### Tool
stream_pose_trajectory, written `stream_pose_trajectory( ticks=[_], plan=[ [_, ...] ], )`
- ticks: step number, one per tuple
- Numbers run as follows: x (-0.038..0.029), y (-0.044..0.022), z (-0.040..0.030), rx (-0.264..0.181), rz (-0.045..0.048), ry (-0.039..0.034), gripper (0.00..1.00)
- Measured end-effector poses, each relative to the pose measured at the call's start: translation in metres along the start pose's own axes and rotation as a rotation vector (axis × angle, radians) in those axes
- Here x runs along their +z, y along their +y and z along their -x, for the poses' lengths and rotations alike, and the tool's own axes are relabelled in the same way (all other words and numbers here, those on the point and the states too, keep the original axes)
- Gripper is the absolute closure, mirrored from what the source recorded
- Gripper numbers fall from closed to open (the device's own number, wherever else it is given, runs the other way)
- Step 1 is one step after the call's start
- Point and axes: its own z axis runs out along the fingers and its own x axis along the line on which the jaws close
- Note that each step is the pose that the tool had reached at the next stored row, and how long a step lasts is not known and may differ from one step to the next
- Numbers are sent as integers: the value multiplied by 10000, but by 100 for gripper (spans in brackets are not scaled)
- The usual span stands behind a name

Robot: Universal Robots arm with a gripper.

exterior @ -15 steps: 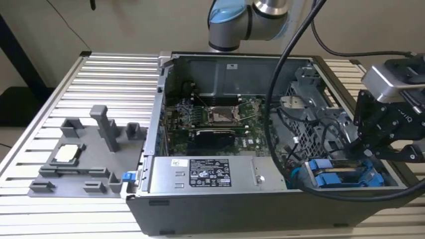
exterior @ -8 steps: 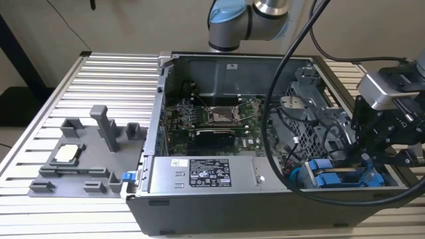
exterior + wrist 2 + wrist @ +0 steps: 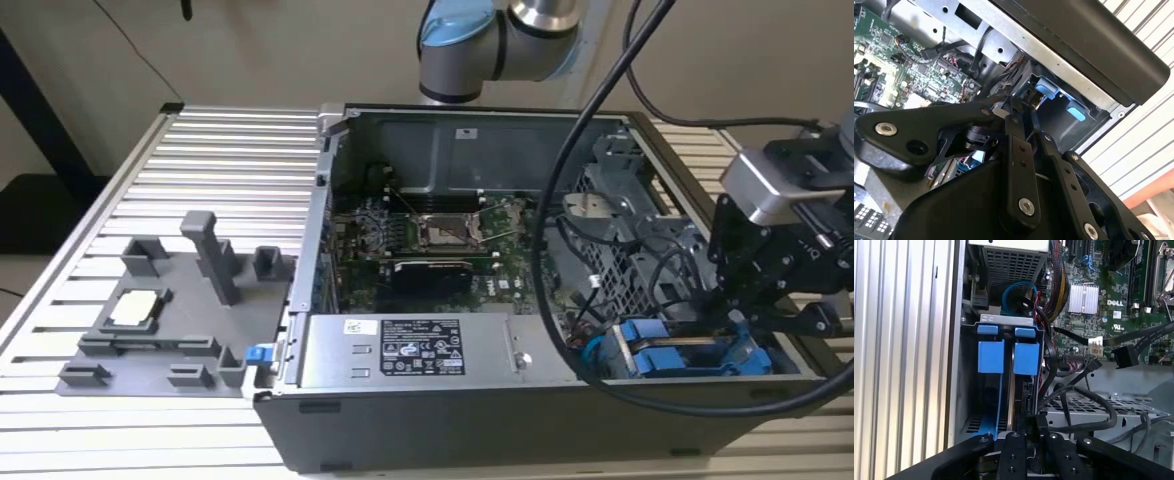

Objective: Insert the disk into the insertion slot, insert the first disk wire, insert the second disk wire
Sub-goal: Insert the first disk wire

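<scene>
You've got the disk (image 3: 1026,359) seated in the slot (image 3: 1004,318); gripper (image 3: 1030,429) jaws look clamped on a black plug (image 3: 1031,421) just beside it, both wire steps look open.

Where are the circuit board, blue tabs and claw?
Circuit board (image 3: 1149,317), first wrist view: bare green surface.
Blue tabs (image 3: 990,356), first wrist view: one tab's flat face.
Gripper (image 3: 734,318), exterior view: its lower end.
</scene>
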Motion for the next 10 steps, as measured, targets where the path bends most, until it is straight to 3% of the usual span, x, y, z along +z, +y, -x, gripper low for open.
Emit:
stream_pose_trajectory(
  ticks=[6, 10],
  plan=[
    [29, -29, -1, 10, -1, -13, 81],
    [84, -32, -5, 84, -7, 5, 81]
  ],
)
